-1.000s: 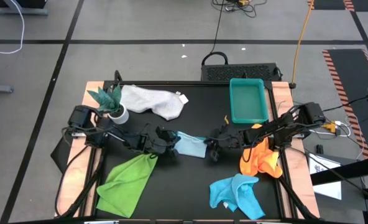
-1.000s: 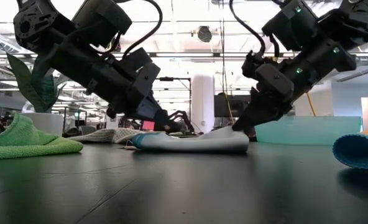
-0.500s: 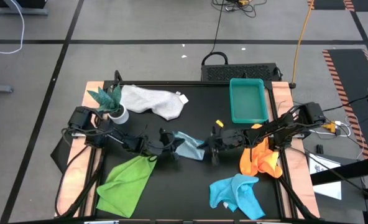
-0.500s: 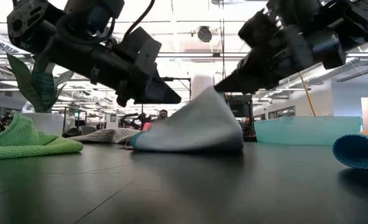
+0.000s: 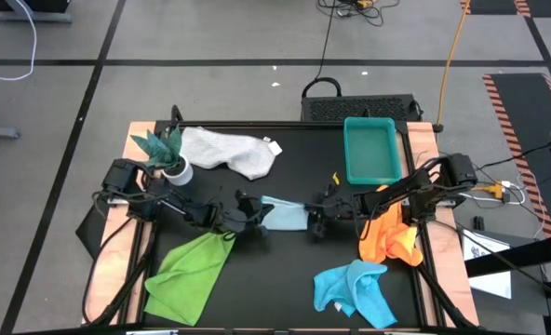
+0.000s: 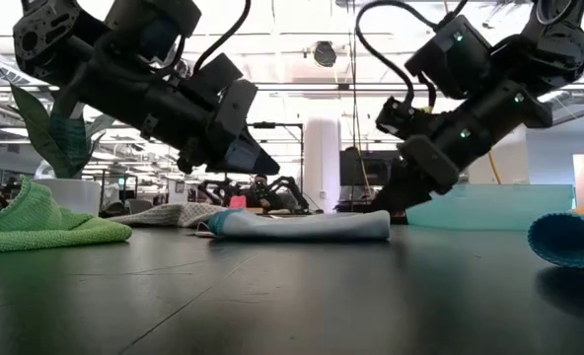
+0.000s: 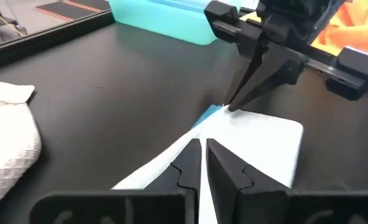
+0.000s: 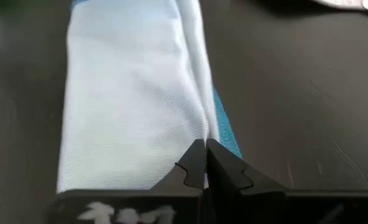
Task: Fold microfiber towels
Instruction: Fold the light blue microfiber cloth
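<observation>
Lying flat near the table's (image 5: 285, 270) centre, the pale blue towel (image 5: 286, 214) is folded into a narrow band with bare black surface in front of and behind it. The lime green towel (image 5: 190, 270) sits at the front left. The turquoise towel (image 5: 355, 288) sits at the front right, and the orange towel (image 5: 390, 237) is near the right edge. The white-grey towel (image 5: 227, 151) lies at the back beside the plant (image 5: 164, 154), and the teal tray (image 5: 371, 151) sits at back right. The left gripper (image 5: 257, 216) is at the towel's left end, fingers nearly closed, tips well above the cloth in the low view. The right gripper (image 5: 315, 221) is closed, tips at the towel's right edge; whether it pinches cloth cannot be told.
</observation>
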{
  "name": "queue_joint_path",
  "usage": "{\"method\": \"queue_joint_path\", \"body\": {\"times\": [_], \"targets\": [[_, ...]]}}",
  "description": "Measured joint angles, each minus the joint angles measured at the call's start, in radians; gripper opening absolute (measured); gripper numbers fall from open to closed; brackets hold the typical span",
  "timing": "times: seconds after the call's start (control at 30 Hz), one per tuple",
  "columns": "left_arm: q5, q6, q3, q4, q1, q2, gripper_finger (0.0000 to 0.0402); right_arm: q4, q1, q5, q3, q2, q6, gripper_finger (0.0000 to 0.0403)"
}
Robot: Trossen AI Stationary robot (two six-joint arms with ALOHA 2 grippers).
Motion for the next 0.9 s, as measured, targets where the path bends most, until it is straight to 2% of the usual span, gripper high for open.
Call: {"method": "queue_joint_path", "body": {"times": [0.17,0.43,0.67,0.8,0.9], "targets": [[-0.008,-0.046,0.000,-0.081,0.023,0.000,0.0026,-0.032,0.001,-0.022,0.000,0.000,0.002,0.0015],[-0.004,-0.147,0.000,-0.201,0.054,0.001,0.0026,-0.137,0.000,-0.017,0.000,-0.092,0.051,0.0080],[0.074,-0.275,0.000,-0.369,0.101,0.001,0.0026,-0.076,0.039,-0.028,0.000,-0.122,0.082,0.0106],[0.125,-0.272,0.000,-0.371,0.093,0.001,0.0026,-0.036,0.073,-0.108,0.000,-0.116,0.065,0.0103],[0.211,-0.238,0.000,-0.334,0.068,0.001,0.0026,0.010,0.105,-0.170,0.000,-0.116,0.037,0.0101]]}}
